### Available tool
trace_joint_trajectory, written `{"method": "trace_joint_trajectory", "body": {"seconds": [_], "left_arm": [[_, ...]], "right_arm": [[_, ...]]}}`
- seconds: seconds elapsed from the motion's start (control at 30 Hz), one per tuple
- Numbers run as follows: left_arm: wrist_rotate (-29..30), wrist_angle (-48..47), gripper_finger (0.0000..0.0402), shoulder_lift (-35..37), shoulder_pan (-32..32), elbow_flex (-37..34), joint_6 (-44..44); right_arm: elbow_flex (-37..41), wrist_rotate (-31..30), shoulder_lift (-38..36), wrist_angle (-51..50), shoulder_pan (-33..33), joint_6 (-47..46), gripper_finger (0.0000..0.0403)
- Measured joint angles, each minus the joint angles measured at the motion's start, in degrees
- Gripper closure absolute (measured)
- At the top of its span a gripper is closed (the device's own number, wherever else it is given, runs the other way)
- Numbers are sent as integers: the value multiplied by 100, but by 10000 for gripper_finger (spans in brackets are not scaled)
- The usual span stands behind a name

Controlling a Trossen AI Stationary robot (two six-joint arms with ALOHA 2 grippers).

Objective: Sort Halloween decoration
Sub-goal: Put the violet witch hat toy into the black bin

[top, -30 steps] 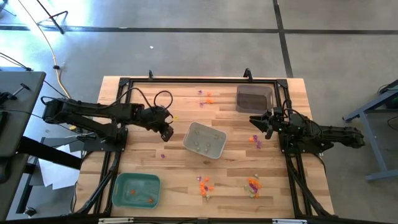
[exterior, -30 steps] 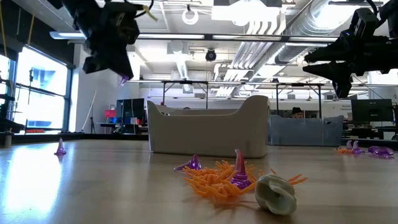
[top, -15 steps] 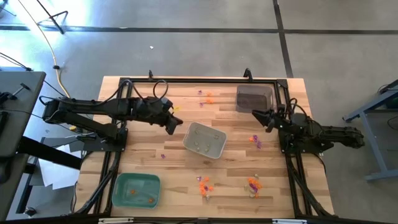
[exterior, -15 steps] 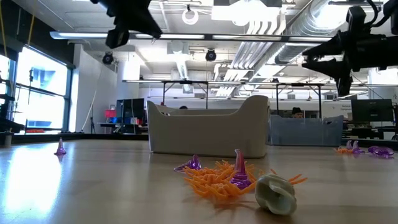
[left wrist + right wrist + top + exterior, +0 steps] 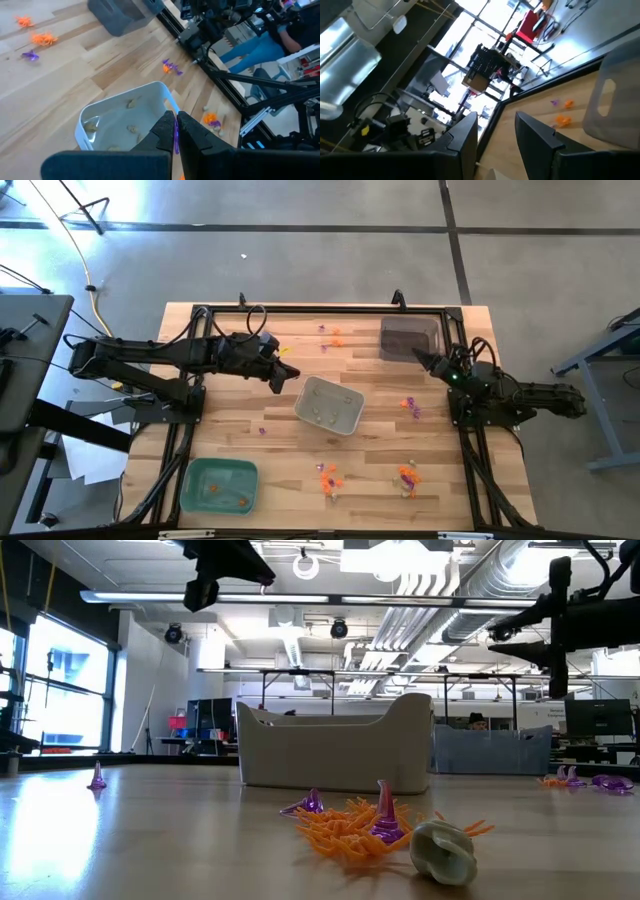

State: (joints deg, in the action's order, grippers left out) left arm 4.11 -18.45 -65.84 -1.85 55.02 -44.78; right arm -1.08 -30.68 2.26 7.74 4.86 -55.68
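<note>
The Halloween decoration lies scattered on the wooden table: orange and purple trinkets [image 5: 331, 335] at the far side, purple ones [image 5: 410, 406] at the right, and orange clusters [image 5: 327, 477] [image 5: 406, 477] near the front. My left gripper [image 5: 282, 377] hovers by the left end of the pale tray [image 5: 328, 405], shut on a purple trinket [image 5: 175, 139]. My right gripper [image 5: 425, 360] stands open at the right, close to the dark tray [image 5: 408, 338], with nothing between its fingers [image 5: 462, 137]. My left gripper pinches the purple trinket between its two fingers; only a thin purple strip [image 5: 175, 131] shows in the gap. The fingers slant down toward the table's right. The trinket is lifted clear, by the far left corner of the pale tray [image 5: 125, 100].
A green tray [image 5: 220, 485] with a few trinkets sits at the near left. The pale tray holds several whitish pieces [image 5: 131, 129]. A lone purple trinket [image 5: 263, 430] lies left of the middle. A black frame [image 5: 320, 310] runs around the table's edges.
My left gripper has risen and gone a little toward the far edge and the pale tray, tipping up from pointing steeply down to a shallow slant, and stays shut on the purple trinket. My right gripper has rolled about its own line and moved a little toward the far edge and the dark tray, staying open.
</note>
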Motion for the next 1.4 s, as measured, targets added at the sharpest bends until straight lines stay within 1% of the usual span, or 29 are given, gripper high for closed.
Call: {"method": "trace_joint_trajectory", "body": {"seconds": [0.07, 0.23, 0.43, 0.53, 0.67, 0.73, 0.8, 0.9, 1.0, 1.07, 1.13, 1.3, 1.4], "left_arm": [[1, -1, 401, 0, 0, 0, 1], [-2, 1, 401, 0, 0, 0, 95], [-1, 8, 401, 0, 0, 0, 117], [-2, 117, 401, 0, 0, 0, 148], [-39, 347, 401, -144, 0, 1, 154], [-108, 600, 401, -324, 0, 0, 155], [-247, 937, 401, -557, 0, 0, 183], [-473, 1691, 401, -959, -4, 0, 300], [-744, 2421, 401, -1362, -81, 46, 308], [-852, 2622, 401, -1684, -148, 264, 344], [-859, 2605, 401, -2025, -205, 601, 508], [-962, 2560, 401, -2946, -386, 1636, 1092], [-963, 2531, 401, -3429, -524, 2254, 1279]], "right_arm": [[1, -75, 1, -21, 0, -88, 277], [1, 178, 0, -17, 0, -90, 277], [1, 221, 0, 13, 0, -115, 277], [2, 221, 0, 41, 0, -372, 277], [2, 262, 2, 159, 0, -408, 277], [2, 441, 2, 440, 0, -407, 277], [1, 778, 1, 901, -1, -408, 277], [2, 1383, 2, 1725, -2, -278, 277], [1, 1732, 0, 2432, -4, -191, 277], [2, 1771, 0, 2717, -2, -97, 277], [1, 1772, 0, 2861, -4, -91, 277], [2, 1906, 2, 2875, -2, -102, 277], [0, 2043, 2, 2884, -4, -140, 277]]}}
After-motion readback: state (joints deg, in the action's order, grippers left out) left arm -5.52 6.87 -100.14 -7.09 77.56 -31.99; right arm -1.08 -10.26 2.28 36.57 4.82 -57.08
